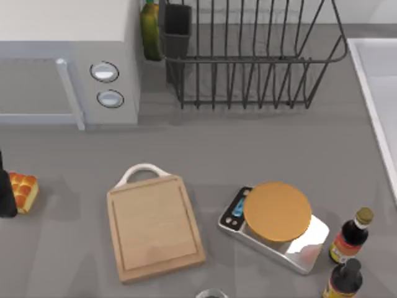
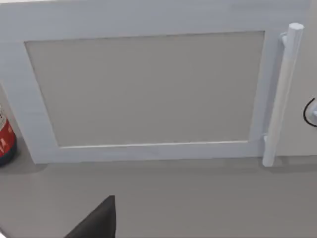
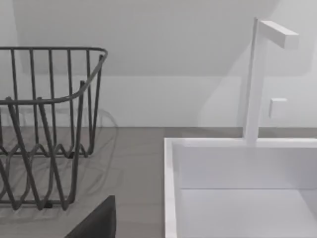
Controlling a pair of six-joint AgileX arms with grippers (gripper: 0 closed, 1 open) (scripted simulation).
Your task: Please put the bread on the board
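The bread (image 1: 23,191), a small golden-orange loaf with browned bumps, lies on the grey table at the far left. The board (image 1: 155,226), light wood with a white loop handle (image 1: 144,171), lies flat to the right of the bread, apart from it, with nothing on it. A dark part of my left gripper (image 2: 99,220) points toward the microwave door. A dark part of my right gripper (image 3: 99,220) points toward the dish rack and sink. The left one is at the bread's left side; the right one is away from the bread and the board.
A dark part of my left gripper is at the bread's left side. The silver scale (image 1: 276,217) with a round orange top sits right of the board, with two sauce bottles (image 1: 350,237) beyond. At the back are the microwave (image 1: 68,62), wire dish rack (image 1: 248,56) and sink (image 1: 378,93).
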